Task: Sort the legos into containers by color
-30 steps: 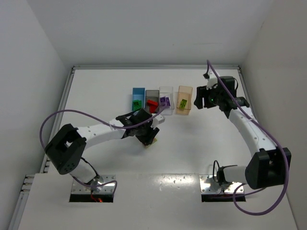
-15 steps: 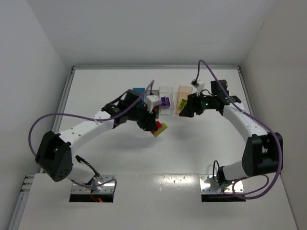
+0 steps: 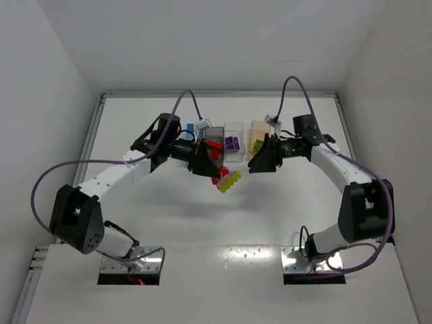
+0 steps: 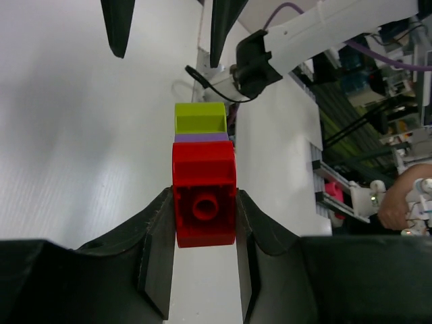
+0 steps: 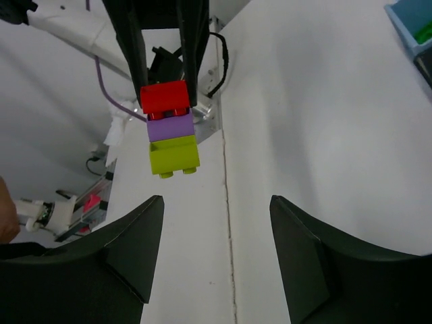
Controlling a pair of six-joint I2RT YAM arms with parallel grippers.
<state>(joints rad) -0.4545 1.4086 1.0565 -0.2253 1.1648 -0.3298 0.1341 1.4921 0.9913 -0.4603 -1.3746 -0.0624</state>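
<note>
Pinched at its red end by the left gripper (image 4: 204, 226), off the table (image 3: 283, 209) just before four bins (image 3: 234, 125): one three-piece stack (image 3: 225, 179) (one red, one purple, one lime). Right gripper (image 5: 216, 202) spread wide, empty, faced toward it.

Three-brick stack (image 4: 203, 177) is pinched by its red end in the left pincer (image 4: 202, 219). Purple's in the middle and lime-yellow is at the free end, poking straight out past the tips toward the right pincer (image 3: 254, 165), with a gap between. Bins sit in a row just behind both pincers:
- blue bin (image 5: 406, 23)
- grey bin (image 3: 214, 132) with a red brick (image 3: 216, 150)
- clear bin (image 3: 234, 125) with a purple brick (image 3: 232, 142)
- orange bin (image 3: 259, 127) with a lime brick (image 3: 257, 144)
</note>
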